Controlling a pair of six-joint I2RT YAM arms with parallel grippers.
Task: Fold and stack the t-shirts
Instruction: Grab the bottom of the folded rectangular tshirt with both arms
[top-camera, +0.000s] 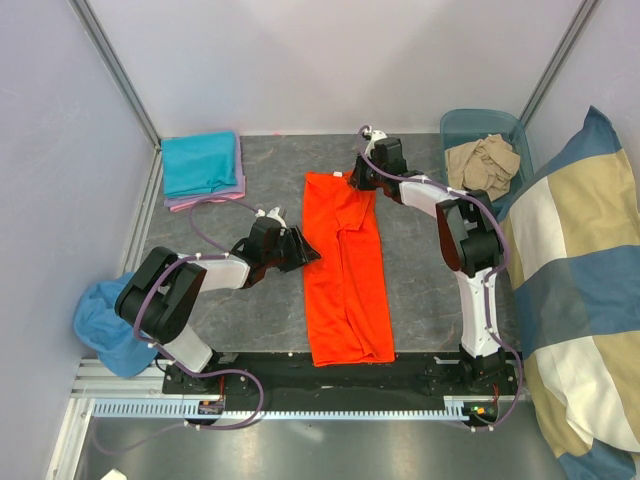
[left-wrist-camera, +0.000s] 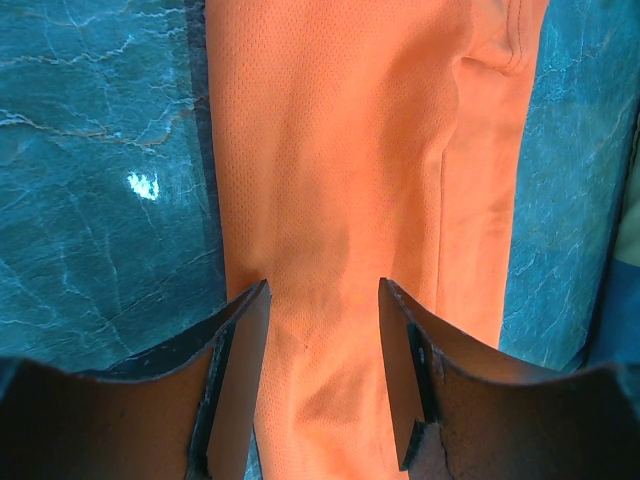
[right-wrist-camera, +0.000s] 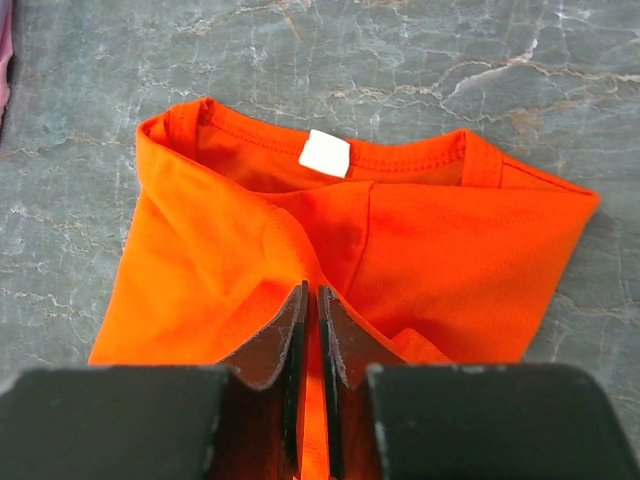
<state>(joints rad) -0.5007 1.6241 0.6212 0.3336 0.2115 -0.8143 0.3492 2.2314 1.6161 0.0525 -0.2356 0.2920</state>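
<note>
Top external view: the orange t-shirt (top-camera: 345, 270) is lying folded lengthwise on the table (top-camera: 425, 290). The left gripper (top-camera: 308, 252) is hanging over its left edge, jaws spread, while the right gripper (top-camera: 352, 180) is pinching cloth at its far collar end.

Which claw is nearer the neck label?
Right. The right claw is shut on the shirt near the label; the left claw is open over the shirt's middle, farther off.
</note>
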